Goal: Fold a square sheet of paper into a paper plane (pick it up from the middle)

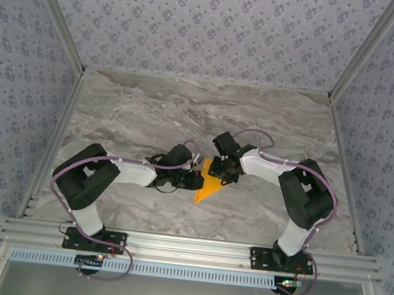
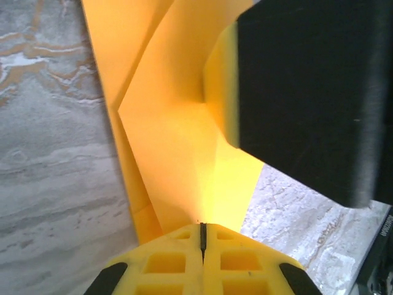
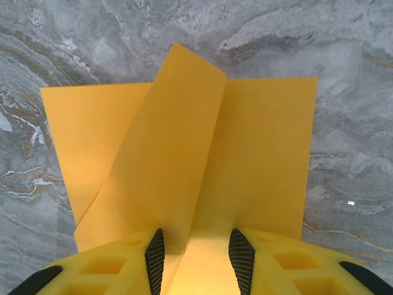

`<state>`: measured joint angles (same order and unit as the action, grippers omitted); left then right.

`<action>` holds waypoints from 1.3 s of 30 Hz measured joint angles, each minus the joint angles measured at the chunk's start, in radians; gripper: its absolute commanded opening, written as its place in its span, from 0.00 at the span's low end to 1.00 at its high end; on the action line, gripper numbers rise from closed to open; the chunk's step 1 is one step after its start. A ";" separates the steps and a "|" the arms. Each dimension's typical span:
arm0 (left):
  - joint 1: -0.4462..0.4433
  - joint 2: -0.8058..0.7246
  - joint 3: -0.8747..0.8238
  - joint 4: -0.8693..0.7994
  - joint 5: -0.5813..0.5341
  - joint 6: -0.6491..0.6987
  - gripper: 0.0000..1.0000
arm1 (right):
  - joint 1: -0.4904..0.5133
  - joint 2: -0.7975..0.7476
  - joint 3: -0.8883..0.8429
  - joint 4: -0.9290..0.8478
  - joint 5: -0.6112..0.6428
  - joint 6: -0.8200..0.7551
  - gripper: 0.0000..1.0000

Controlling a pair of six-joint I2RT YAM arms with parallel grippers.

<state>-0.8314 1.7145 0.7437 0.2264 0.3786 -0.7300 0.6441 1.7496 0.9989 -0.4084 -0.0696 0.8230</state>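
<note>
Though creased, paper plane (image 3: 184, 153) (orange) between fingers (image 3: 155, 258)

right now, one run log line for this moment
left pincer: shut on paper | right pincer: open over paper | paper: partly folded

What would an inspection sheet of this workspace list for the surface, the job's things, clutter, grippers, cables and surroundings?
Surface: grey marbled table, flat.
Job's things: orange paper, partly folded with creases and a raised flap, tapering to a point toward the near edge, mid-table between the two arms.
Clutter: nothing seen.
Grippers: left gripper shut on an edge of the paper; right gripper with jaws apart, a paper flap lying between them.
Cables: purple cables loop along both arms, clear of the paper.
Surroundings: patterned walls on three sides; aluminium rail carrying the arm bases at the near edge.
</note>
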 measured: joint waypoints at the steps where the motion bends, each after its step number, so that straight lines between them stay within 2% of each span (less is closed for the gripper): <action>1: 0.000 0.002 0.000 0.000 -0.003 0.000 0.06 | 0.000 0.001 0.001 0.000 0.000 0.000 0.40; 39: 0.000 0.031 0.043 -0.088 -0.050 0.014 0.03 | 0.010 0.008 0.027 -0.032 0.013 0.003 0.40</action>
<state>-0.8318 1.7451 0.7868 0.1383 0.3283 -0.7155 0.6537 1.7573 1.0256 -0.4404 -0.0570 0.8261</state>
